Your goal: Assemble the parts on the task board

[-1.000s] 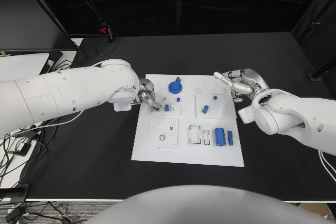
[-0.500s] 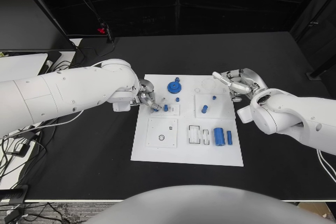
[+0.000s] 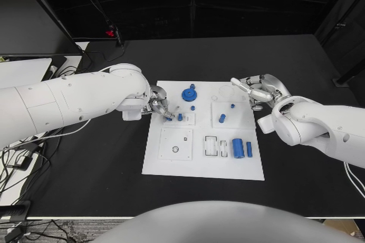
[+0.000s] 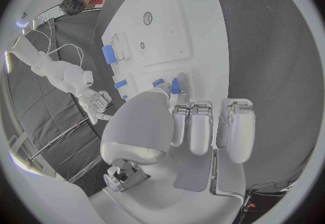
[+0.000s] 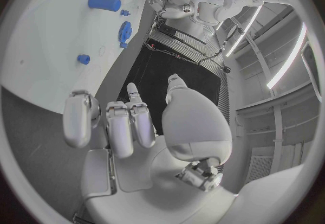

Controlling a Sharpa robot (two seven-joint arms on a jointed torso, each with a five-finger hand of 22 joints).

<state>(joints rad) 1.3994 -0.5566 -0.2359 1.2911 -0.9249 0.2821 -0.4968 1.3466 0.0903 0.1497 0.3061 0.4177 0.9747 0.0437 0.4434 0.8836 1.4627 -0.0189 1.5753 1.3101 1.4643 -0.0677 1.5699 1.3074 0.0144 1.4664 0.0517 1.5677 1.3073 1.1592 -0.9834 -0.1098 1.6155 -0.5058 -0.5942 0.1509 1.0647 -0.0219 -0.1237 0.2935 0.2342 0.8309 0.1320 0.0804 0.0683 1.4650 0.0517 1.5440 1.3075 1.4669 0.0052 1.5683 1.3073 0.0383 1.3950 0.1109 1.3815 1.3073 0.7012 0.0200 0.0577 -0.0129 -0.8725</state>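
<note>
The white task board (image 3: 175, 166) lies mid-table. My left hand (image 3: 159, 108) hovers over the board's upper left and pinches a small blue peg (image 4: 175, 85) between thumb and a finger, just above a white sub-plate (image 3: 185, 119). My right hand (image 3: 255, 89) hangs over the board's upper right edge with its fingers apart and nothing in them. On the board are a blue gear (image 3: 190, 93), a blue peg (image 3: 223, 118), a thick blue cylinder (image 3: 239, 148) and a slim blue pin (image 3: 249, 149). The right wrist view shows the cylinder (image 5: 103, 2) and the gear (image 5: 124, 31).
A white sub-plate with small holes (image 3: 176, 144) sits at the board's lower left, and slotted recesses (image 3: 216, 146) lie beside the cylinder. Black table (image 3: 91, 169) surrounds the board. Cables and a white surface (image 3: 27, 69) lie at the far left.
</note>
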